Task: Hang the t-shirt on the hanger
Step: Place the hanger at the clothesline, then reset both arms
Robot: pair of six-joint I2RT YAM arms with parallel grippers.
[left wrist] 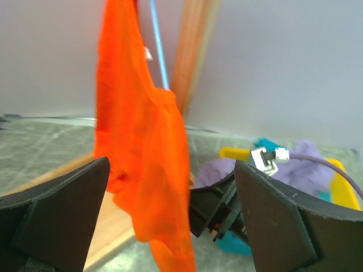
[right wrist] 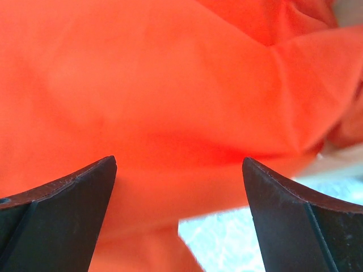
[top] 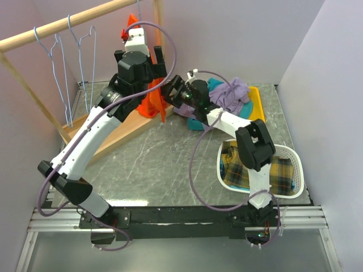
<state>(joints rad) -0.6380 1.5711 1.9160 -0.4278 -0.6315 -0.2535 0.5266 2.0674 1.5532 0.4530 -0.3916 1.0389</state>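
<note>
The orange t-shirt (top: 152, 103) hangs from the wooden rod at the back, its hem down by the rack's base. In the left wrist view it hangs (left wrist: 142, 141) from a light-blue hanger wire (left wrist: 158, 51) beside the wooden post. My left gripper (top: 156, 58) is open, its fingers (left wrist: 57, 218) wide apart, with the shirt ahead of them. My right gripper (top: 173, 92) is open at the shirt's lower right. Orange cloth (right wrist: 170, 85) fills its view just beyond its fingertips (right wrist: 62, 209). I cannot tell if they touch it.
Two spare blue wire hangers (top: 59, 73) hang on the rod (top: 51, 28) at the left. The rack's wooden base (top: 113, 139) lies on the table. A yellow tray (top: 258, 105) with lavender cloth (top: 232, 93) is at the back right. A white basket (top: 298, 170) holds plaid cloth.
</note>
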